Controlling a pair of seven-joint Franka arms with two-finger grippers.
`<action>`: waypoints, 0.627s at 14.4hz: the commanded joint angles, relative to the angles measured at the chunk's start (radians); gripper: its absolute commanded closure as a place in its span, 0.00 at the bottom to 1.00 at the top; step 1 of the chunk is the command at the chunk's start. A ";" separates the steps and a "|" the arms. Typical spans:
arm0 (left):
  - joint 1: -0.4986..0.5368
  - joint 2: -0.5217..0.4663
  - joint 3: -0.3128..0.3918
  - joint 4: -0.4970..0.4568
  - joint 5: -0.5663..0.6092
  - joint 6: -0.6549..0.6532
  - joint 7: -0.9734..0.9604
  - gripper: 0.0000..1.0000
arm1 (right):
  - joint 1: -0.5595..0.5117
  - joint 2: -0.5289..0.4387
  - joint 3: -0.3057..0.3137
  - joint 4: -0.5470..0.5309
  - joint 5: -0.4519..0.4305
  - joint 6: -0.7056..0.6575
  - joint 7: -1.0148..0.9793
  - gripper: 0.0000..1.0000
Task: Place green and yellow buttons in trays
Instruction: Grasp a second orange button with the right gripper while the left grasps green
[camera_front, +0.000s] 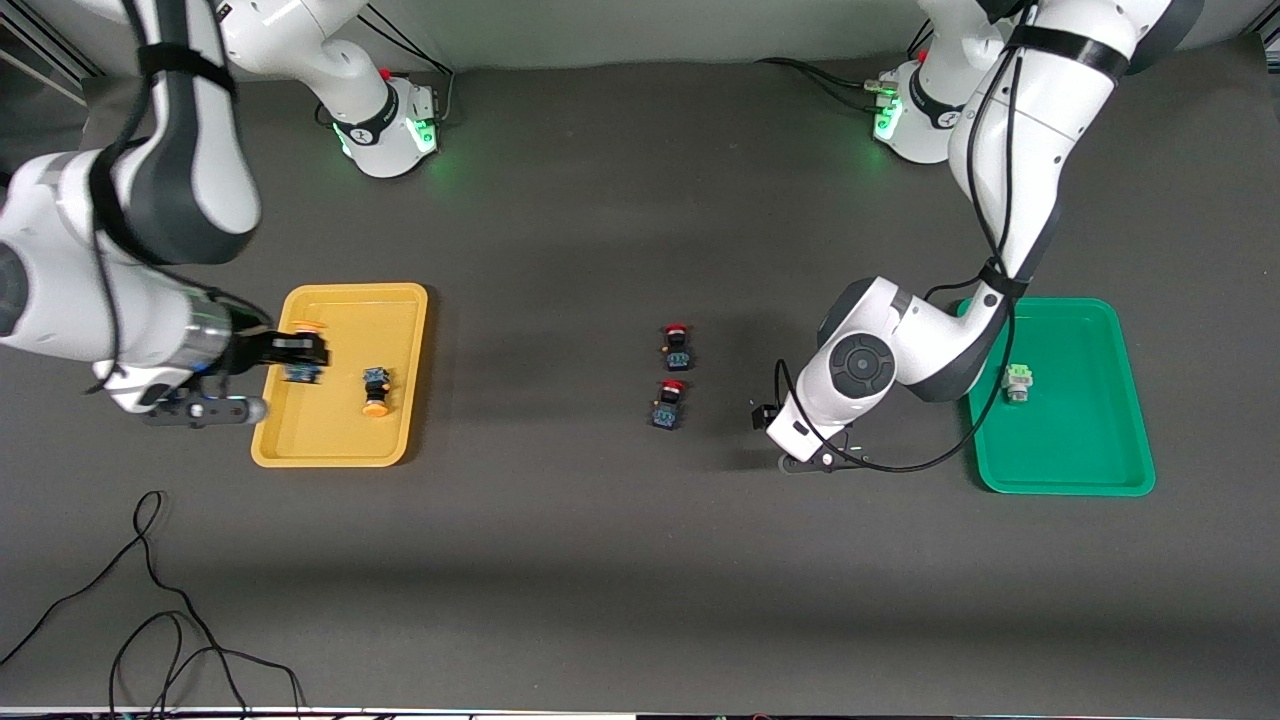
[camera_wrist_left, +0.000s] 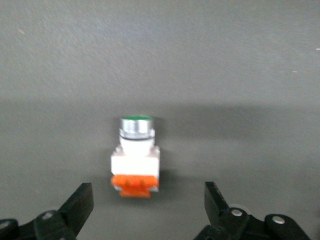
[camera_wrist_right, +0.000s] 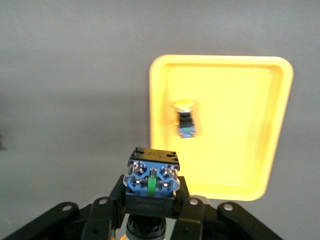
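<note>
Carrying a yellow-capped switch (camera_front: 300, 372) clamped in the right hand (camera_front: 298, 350) over the yellow tray (camera_front: 340, 455); next, lower and release. Left hand (camera_wrist_left: 149, 210), fingers apart, frames the green-topped switch (camera_wrist_left: 135, 155) on the tabletop (camera_wrist_left: 225, 75).

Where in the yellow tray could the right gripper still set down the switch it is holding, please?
The right gripper, shut on a yellow switch, hangs over the yellow tray. Another yellow switch lies toward the rim nearest the green tray. Bare floor remains along the rim nearest the front camera and along the rim nearest the robot bases. The middle is mostly bare.
</note>
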 joint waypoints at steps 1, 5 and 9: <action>-0.013 0.005 0.017 -0.005 0.053 0.021 -0.012 0.03 | 0.015 -0.014 -0.056 -0.124 -0.015 0.110 -0.148 1.00; -0.010 0.017 0.022 -0.001 0.083 0.044 -0.009 0.57 | 0.012 0.003 -0.070 -0.345 -0.006 0.432 -0.252 1.00; -0.006 0.013 0.020 -0.001 0.082 0.044 -0.009 0.90 | 0.015 0.064 -0.058 -0.477 0.002 0.689 -0.288 1.00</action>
